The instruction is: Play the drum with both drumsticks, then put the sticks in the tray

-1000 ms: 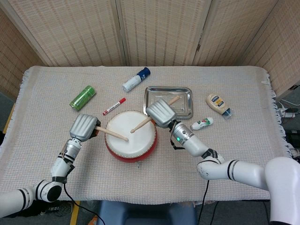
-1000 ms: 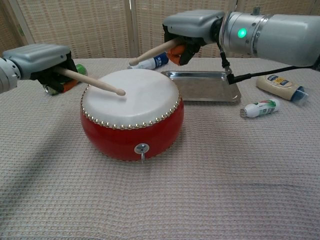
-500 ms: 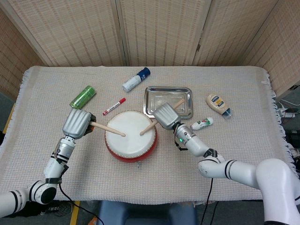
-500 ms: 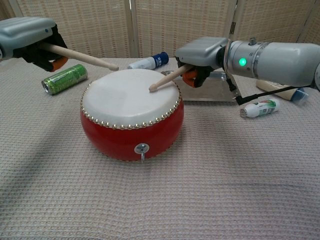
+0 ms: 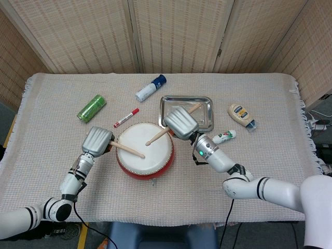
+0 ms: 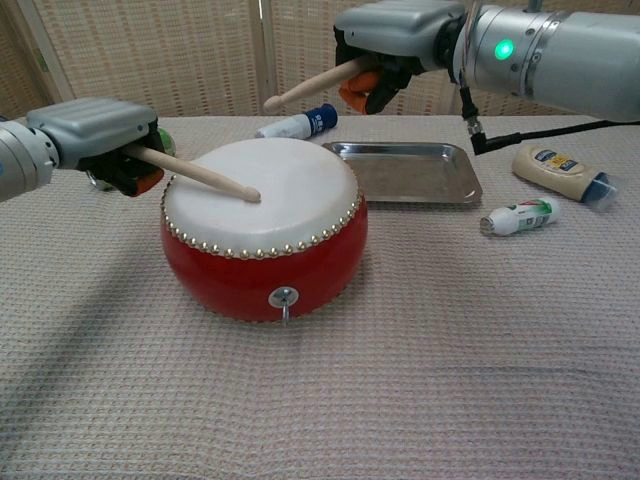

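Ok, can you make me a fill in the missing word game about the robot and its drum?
1. The left hand rests its stick's tip on the white top of the ____.
2. The right hand holds its stick up in the ____.
3. The metal tray has ____ in it.

Missing words: drum; air; nothing

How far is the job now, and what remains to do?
Drumming is under way: the left hand holds its drumstick with the tip on the drum, and the right hand holds its drumstick raised above it. Left to do: the tray holds no sticks yet.
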`<action>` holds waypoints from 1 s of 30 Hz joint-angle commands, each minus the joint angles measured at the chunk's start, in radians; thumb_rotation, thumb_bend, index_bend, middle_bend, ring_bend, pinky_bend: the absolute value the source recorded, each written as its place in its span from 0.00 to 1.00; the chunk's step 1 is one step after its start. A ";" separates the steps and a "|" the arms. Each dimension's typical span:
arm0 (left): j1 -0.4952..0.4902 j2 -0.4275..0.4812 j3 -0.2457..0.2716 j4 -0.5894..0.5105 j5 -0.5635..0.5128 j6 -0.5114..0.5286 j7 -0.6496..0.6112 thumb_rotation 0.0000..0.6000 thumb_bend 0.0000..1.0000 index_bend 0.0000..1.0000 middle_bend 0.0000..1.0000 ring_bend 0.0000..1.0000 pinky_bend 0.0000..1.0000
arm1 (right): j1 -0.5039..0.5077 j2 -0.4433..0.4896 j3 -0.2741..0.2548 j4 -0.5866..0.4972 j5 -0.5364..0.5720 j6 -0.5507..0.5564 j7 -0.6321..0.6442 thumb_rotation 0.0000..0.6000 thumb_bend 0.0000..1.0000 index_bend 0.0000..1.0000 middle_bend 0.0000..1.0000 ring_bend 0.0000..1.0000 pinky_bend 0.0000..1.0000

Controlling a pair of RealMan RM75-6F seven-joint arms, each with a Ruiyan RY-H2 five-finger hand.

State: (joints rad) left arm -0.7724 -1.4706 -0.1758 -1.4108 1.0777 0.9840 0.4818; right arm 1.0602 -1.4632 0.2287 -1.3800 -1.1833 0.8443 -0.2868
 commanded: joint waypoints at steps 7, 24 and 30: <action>0.053 0.091 -0.038 -0.093 0.058 0.126 -0.093 1.00 0.59 0.95 1.00 1.00 1.00 | 0.018 -0.094 -0.066 0.149 0.033 -0.094 -0.082 1.00 0.82 1.00 1.00 1.00 1.00; 0.130 0.181 -0.004 -0.134 0.145 0.187 -0.182 1.00 0.59 0.94 1.00 1.00 1.00 | -0.045 -0.038 0.017 0.193 0.019 -0.024 0.131 1.00 0.82 1.00 1.00 1.00 1.00; 0.160 0.190 0.010 -0.134 0.183 0.227 -0.194 1.00 0.59 0.94 1.00 1.00 1.00 | -0.037 -0.107 0.009 0.370 0.106 -0.123 0.124 1.00 0.82 1.00 1.00 1.00 1.00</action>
State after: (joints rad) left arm -0.6178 -1.2831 -0.1687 -1.5436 1.2552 1.2058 0.2938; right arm 1.0199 -1.5312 0.2407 -1.0936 -1.1195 0.7709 -0.1564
